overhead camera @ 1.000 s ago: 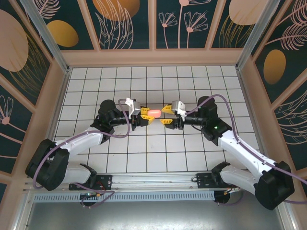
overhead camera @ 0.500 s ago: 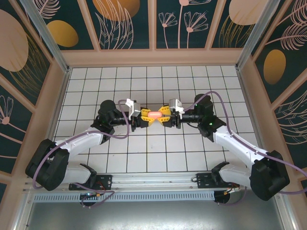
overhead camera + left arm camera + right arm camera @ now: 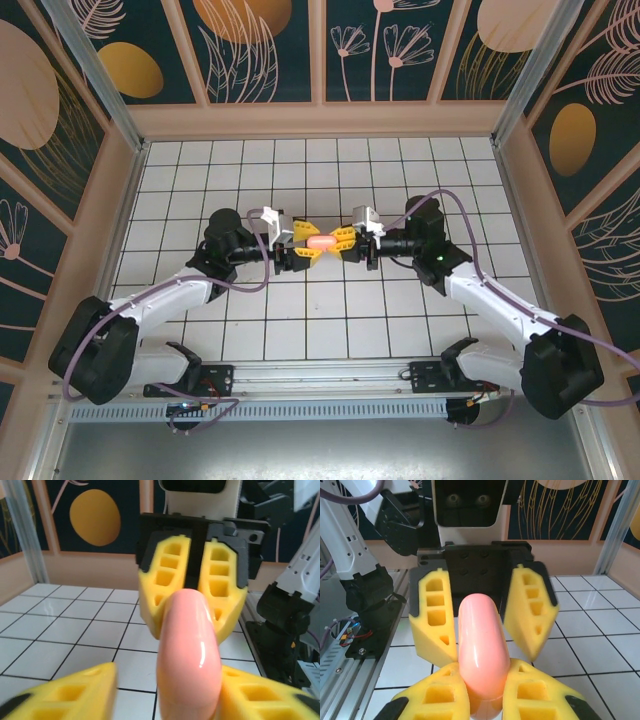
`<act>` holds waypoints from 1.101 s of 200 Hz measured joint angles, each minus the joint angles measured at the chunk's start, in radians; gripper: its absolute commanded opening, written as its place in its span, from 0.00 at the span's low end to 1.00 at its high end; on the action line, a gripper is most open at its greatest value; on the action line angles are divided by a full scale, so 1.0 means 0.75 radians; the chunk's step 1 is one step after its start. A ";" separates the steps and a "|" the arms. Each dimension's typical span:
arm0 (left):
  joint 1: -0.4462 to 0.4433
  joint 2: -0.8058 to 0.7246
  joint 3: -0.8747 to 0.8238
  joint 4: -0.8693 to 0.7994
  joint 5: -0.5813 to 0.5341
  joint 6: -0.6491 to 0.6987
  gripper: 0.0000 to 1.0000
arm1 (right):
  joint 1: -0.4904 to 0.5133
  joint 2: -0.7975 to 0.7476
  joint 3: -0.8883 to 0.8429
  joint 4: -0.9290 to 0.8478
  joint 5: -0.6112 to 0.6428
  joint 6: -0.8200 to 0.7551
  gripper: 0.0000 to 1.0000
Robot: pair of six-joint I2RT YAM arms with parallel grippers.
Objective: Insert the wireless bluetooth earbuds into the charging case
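Charging case [image 3: 320, 241] held off tiles between arms. Right gripper [image 3: 343, 242] clamped on one end; left gripper [image 3: 306, 244] fingers spread wide around other end. Lid looks closed; earbuds inside or not: cannot tell.

Charging case [image 3: 479, 645]: pink, glossy, pointing away from the camera.
Right end effector [image 3: 482, 692]: yellow fingers pressed on both sides of its near end.
Left end effector [image 3: 487, 646]: opposite, fingers spread around its far end.
Surface [image 3: 600, 625]: white tiles.
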 measured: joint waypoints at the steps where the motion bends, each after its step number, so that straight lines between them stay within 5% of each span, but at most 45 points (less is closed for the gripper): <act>1: 0.000 -0.002 0.000 -0.004 -0.005 -0.004 0.94 | 0.000 -0.001 0.000 -0.002 0.001 0.001 0.09; 102: 0.000 0.007 -0.050 0.017 -0.258 -0.126 0.99 | -0.035 -0.084 -0.083 -0.141 0.351 0.382 0.09; 220: 0.000 -0.006 -0.151 0.002 -0.944 -0.430 0.99 | -0.036 0.237 0.063 -0.349 0.606 0.809 0.08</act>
